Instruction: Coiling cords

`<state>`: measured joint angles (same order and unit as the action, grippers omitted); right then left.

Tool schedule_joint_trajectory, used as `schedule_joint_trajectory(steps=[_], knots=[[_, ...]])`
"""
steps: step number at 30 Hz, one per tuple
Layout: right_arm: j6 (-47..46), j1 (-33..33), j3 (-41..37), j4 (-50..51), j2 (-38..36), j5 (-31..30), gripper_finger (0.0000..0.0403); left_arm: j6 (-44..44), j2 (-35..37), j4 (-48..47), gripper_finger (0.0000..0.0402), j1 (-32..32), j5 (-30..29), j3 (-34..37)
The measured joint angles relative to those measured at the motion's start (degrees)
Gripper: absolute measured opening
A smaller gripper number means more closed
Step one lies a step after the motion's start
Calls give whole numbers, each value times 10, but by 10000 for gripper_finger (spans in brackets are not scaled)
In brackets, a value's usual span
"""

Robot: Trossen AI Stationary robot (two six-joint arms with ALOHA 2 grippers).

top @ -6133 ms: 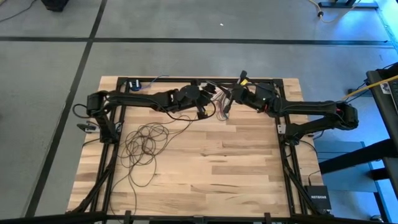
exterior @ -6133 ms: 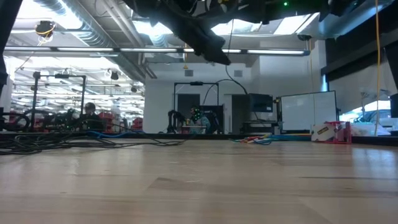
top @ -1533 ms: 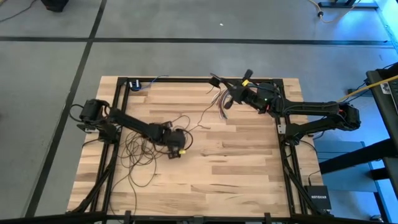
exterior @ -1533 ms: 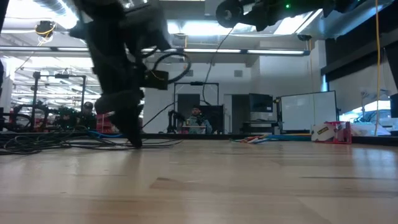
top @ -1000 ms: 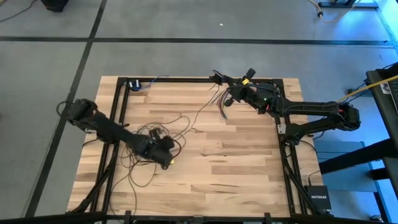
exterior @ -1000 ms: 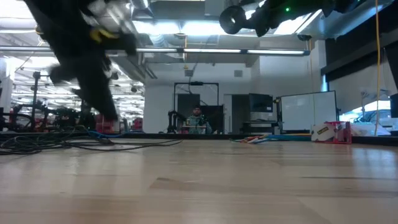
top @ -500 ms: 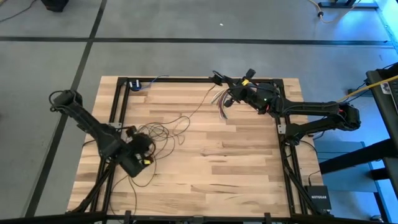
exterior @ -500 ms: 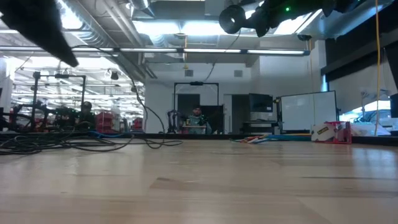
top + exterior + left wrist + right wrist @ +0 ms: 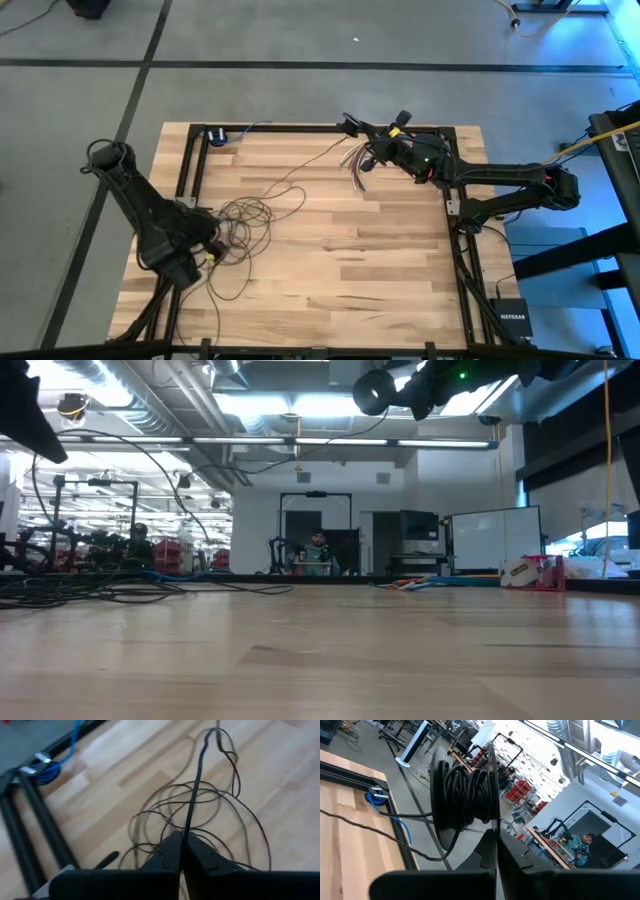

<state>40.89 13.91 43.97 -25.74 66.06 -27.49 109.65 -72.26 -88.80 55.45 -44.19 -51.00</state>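
Observation:
The cord is a thin dark wire. Its loose loops lie on the wooden table near the left edge, and one strand rises to a black round spool wound with several turns. My right gripper is shut on that spool, level, high over the table's far edge; it also shows in the low view. My left gripper hangs over the loops' near left side, shut on the cord, and shows in the low view. My left gripper pinches a single strand of the cord between its two fingers, slanting down from the table's near left. The strand leaves the fingers lifted off the table and runs on toward the far side; the loops below stay on the wood. My right gripper pinches the spool's thin flat flange at its rim between its two fingers, coming level. The spool is lifted well clear of the table, on edge, and the cord hangs from it in a slack arc.
A short bundle of multicoloured wires hangs by the right gripper. A blue cable lies at the far left corner beside the black frame rails. Bare wood spreads over the table's middle and right.
My left gripper has travelled from beside the loops toward the table's left edge, sinking and rolling as it went, still shut on the cord. The strand behind it has lifted off the wood into an arc toward the spool. The loops have shifted slightly.

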Motion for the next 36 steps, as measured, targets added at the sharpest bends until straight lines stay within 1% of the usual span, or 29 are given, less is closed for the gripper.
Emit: schedule_joint_trajectory(steps=[2,4,7,10,14,18,19,21,23,26,28,31,33,36], knots=[[0,0,0,0,0,0,3,32,0,-15,3,15,0,0],[0,0,0,-1,0,0,3,35,0,-1,4,24,-12,7],[0,0,0,-2,0,0,3,35,-1,36,5,19,-17,17],[0,0,0,-2,0,0,3,37,-1,47,15,8,-16,26],[0,0,0,-2,0,0,3,41,-1,55,55,-13,-16,36],[0,0,0,-3,0,0,3,36,-2,59,113,-41,-14,36],[0,0,0,-2,0,0,3,22,-2,59,127,-48,-14,33],[0,0,0,-2,0,0,3,-11,0,65,151,-59,-12,15],[-1,0,0,-2,0,0,3,-62,6,81,170,-71,17,-13],[-1,0,0,1,0,0,3,-137,14,102,185,-92,82,-65],[-1,0,0,1,0,0,3,-185,17,115,189,-106,88,-96],[-4,0,0,3,0,2,3,-284,17,159,189,-138,38,-119],[-14,0,0,3,0,17,3,-370,17,203,187,-167,-3,-120],[-31,0,0,2,0,49,3,-493,11,269,183,-223,-81,-120]])
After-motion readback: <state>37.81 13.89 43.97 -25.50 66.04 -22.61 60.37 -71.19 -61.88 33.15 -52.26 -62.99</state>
